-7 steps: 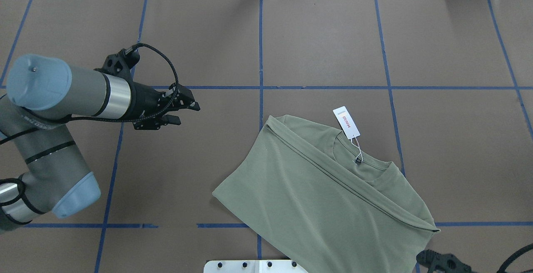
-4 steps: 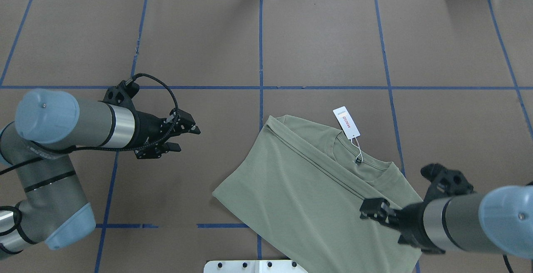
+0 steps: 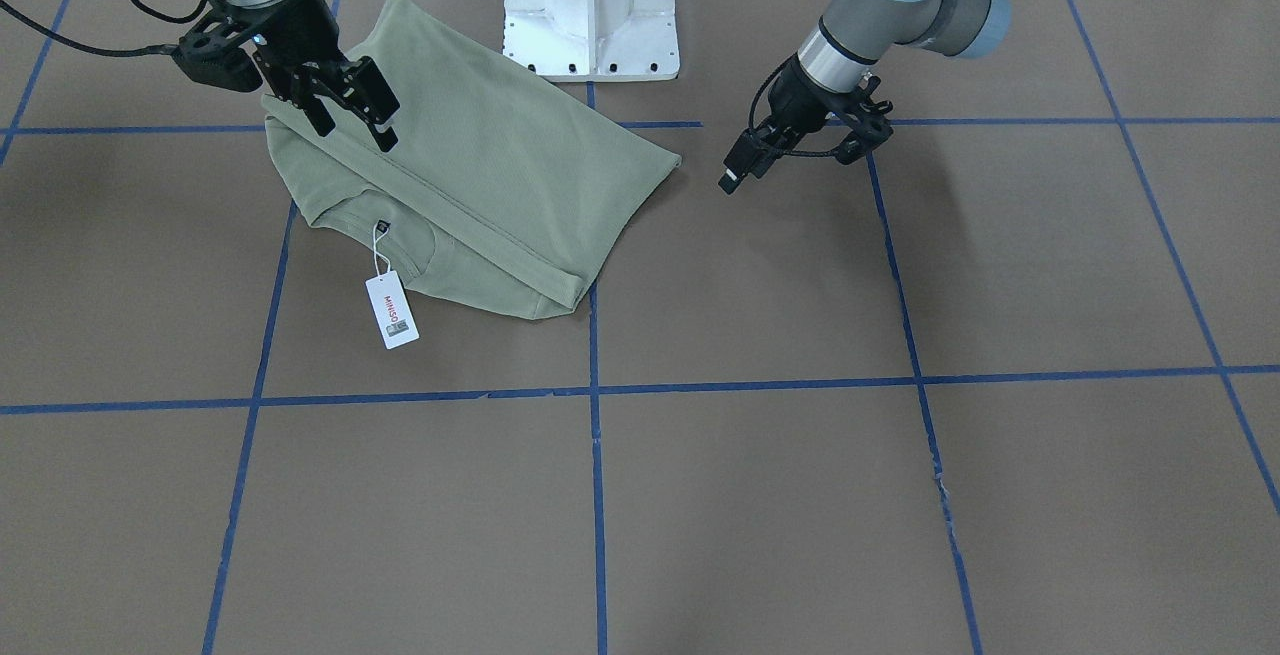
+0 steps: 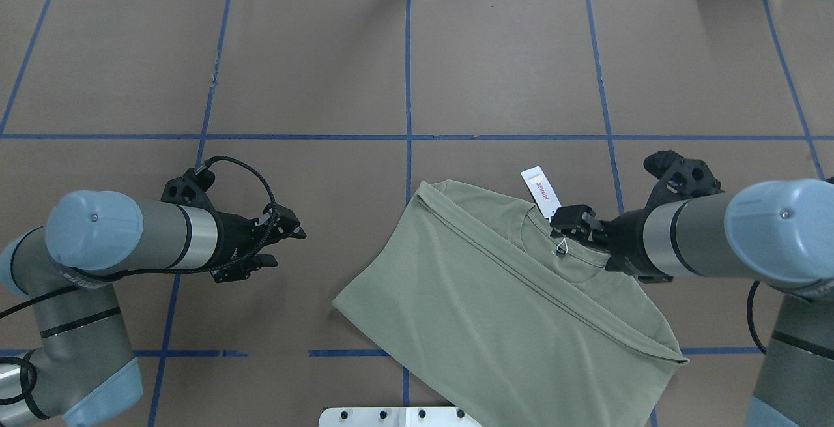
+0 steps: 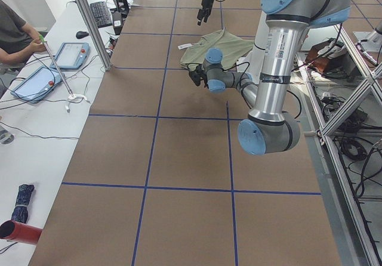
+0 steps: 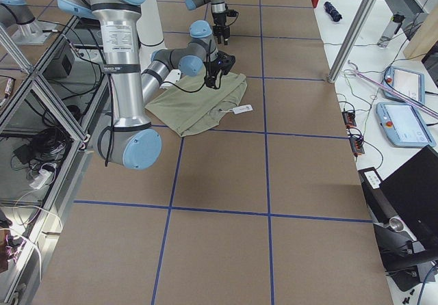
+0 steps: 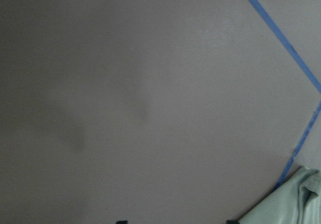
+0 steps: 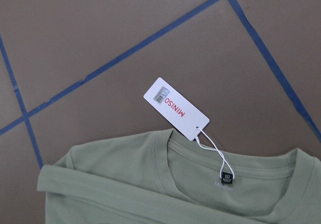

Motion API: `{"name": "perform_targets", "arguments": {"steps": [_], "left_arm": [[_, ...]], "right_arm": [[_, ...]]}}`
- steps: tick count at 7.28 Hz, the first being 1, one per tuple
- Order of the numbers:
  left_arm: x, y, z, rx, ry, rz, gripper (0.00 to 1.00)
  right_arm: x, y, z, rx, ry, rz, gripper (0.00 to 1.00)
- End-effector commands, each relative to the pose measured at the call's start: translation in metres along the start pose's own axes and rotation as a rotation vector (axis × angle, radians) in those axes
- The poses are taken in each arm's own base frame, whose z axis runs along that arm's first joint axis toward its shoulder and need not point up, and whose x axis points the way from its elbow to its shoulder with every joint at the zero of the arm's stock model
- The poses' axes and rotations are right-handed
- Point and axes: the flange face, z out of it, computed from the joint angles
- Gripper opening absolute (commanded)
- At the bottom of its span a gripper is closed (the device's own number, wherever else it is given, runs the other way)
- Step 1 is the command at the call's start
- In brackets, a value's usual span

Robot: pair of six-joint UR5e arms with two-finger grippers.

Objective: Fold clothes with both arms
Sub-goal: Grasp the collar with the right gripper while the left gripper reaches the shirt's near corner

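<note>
The olive-green shirt lies folded on the brown table, right of centre and near the robot base; it also shows in the front view. Its white hang tag lies beyond the collar. The right wrist view shows the tag, the collar and the black neck label. My right gripper is open and empty, above the collar by the tag string; it also shows in the front view. My left gripper is open and empty, left of the shirt. The left wrist view shows a shirt corner.
The white pedestal stands at the robot's side of the table, touching the shirt's near edge. Blue tape lines divide the brown table cover. An operator sits at a side table with tablets across the table from the robot.
My right arm has swung in from the near right corner and moved away from the base to above the collar. My left gripper has moved back toward the base, still open.
</note>
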Motion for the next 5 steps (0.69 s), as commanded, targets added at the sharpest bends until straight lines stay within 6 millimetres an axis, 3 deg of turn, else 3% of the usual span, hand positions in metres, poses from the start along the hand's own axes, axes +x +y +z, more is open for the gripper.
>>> {"name": "perform_targets", "arguments": {"steps": [1,4,5], "left_arm": [[-0.014,0.057,0.029,-0.031,-0.015,0.023,0.72],[-0.018,0.087,0.050,-0.018,-0.027,0.045,0.69],[-0.018,0.086,0.052,-0.009,-0.024,0.055,0.68]], "right_arm": [[-0.003,-0.015,0.004,0.025,0.001,-0.010,1.00],[0.001,-0.019,0.014,0.027,0.022,-0.011,1.00],[0.001,-0.019,0.016,0.028,0.027,-0.011,1.00]]}}
